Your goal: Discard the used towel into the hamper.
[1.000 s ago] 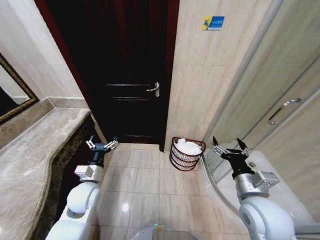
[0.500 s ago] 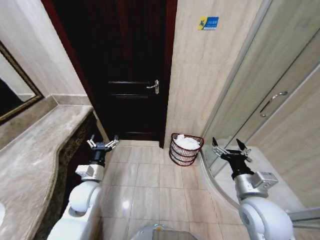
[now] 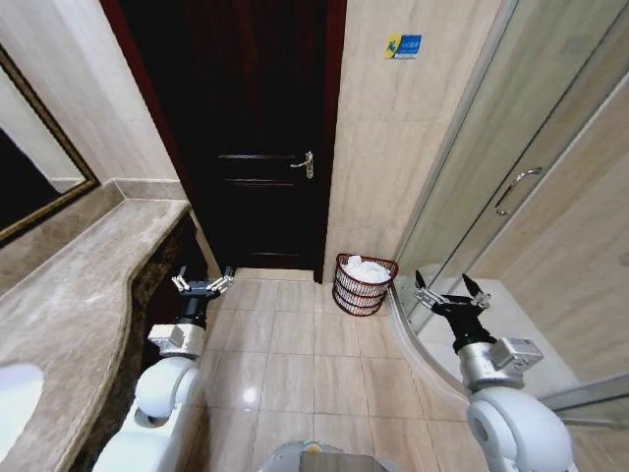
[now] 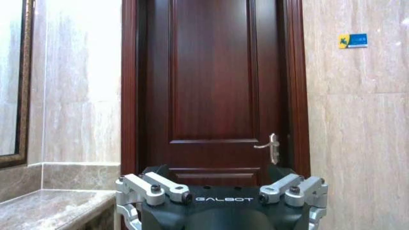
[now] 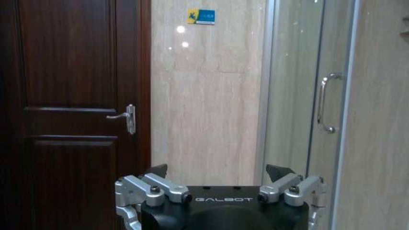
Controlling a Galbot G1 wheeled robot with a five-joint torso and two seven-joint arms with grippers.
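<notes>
Hamper [image 3: 366, 283] on floor at far wall, right of door [image 3: 257, 138], white cloth already inside. Sits fwd-left of right gripper [image 3: 440, 291], nearer arm. Left gripper [image 3: 202, 284] further. Both spread apart, holding nothing.

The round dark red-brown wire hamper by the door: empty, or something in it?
Not empty. The round dark red-brown wire hamper stands upright, with a crumpled white towel inside, reaching its rim.

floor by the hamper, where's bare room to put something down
Bare tile runs from the door to the robot, between the counter and the shower curb. Crowded only at the hamper, with its white towel, in the wall corner.
</notes>
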